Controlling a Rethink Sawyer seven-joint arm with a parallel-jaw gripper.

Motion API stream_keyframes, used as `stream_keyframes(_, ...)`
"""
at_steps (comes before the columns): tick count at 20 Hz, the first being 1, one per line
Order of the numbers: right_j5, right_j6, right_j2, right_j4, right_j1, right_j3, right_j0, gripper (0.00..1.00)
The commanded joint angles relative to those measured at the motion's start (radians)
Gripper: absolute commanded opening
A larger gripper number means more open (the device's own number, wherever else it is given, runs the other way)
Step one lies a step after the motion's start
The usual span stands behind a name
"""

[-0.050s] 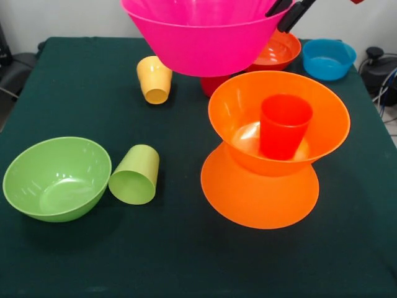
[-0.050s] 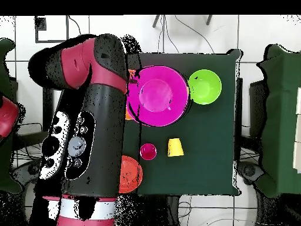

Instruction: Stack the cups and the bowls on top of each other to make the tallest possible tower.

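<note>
A large pink bowl (image 1: pixel 205 43) hangs in the air, and my gripper (image 1: pixel 280 18) is shut on its right rim, one finger inside and one outside. Below and to the right stands the tower (image 1: pixel 267 155): one orange bowl upside down, a second orange bowl upright on it, and a red-orange cup (image 1: pixel 285 127) upright inside. From overhead the pink bowl (image 2: pixel 157 95) covers most of the tower. A lime green bowl (image 1: pixel 57 179) sits at the front left, with a lime green cup (image 1: pixel 134 175) lying on its side beside it.
A yellow-orange cup (image 1: pixel 154 79) is at the back left. A magenta-red cup (image 1: pixel 214 85) shows partly behind the pink bowl. A round red-orange bowl (image 1: pixel 279 53) and a small blue bowl (image 1: pixel 329 59) sit at the back right. The arm (image 2: pixel 88 118) covers the table's left side overhead.
</note>
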State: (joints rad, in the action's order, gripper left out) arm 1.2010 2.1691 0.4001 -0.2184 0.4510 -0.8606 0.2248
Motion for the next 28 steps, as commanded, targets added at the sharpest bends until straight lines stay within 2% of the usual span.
stream_keyframes(1, -0.034, 0.066, -0.028, -0.052, -0.021, -0.011, 0.029, 0.00)
stream_keyframes(28, -0.025, 0.107, 0.018, -0.027, -0.074, 0.040, 0.053, 0.00)
